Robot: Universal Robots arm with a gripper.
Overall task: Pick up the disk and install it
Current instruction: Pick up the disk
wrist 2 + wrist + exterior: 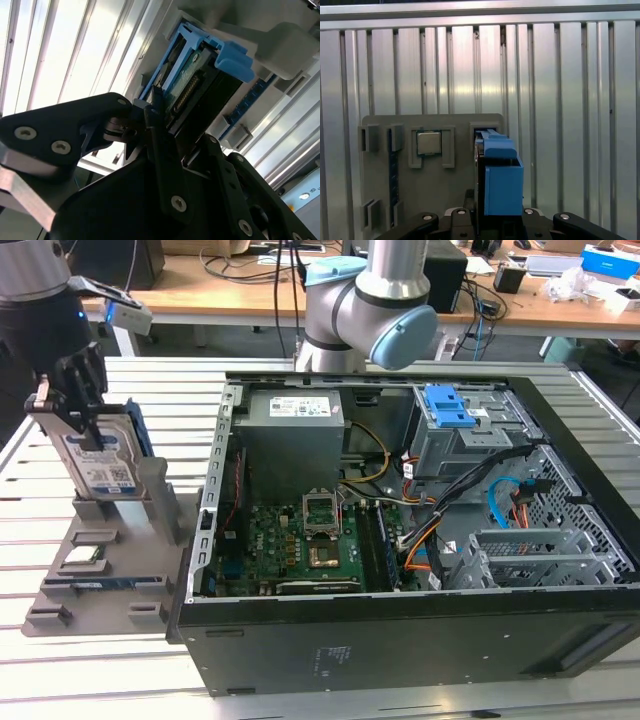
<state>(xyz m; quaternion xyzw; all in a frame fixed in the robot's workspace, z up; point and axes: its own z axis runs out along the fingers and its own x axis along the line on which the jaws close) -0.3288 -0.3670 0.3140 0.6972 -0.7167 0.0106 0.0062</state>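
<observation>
The disk (100, 462), a silver drive with a white-and-blue label in a blue bracket, stands on edge in the grey holder (150, 502) at the exterior view's left. My gripper (80, 400) comes down on its top edge from above, with the black fingers (93, 375) closed on either side of it. In the second wrist view the disk (200, 82) and its connector edge sit between the fingers (159, 131). In the first wrist view the blue bracket (501, 185) rises from between the jaws of the gripper (494, 216).
The open computer case (330, 650) lies to the exterior view's right of the holder, with a blue-latched drive bay (447, 406) at its far side. A square chip (85, 558) (429, 143) and a blue memory stick (100, 583) rest on the holder. The slatted metal table (560, 100) lies all around.
</observation>
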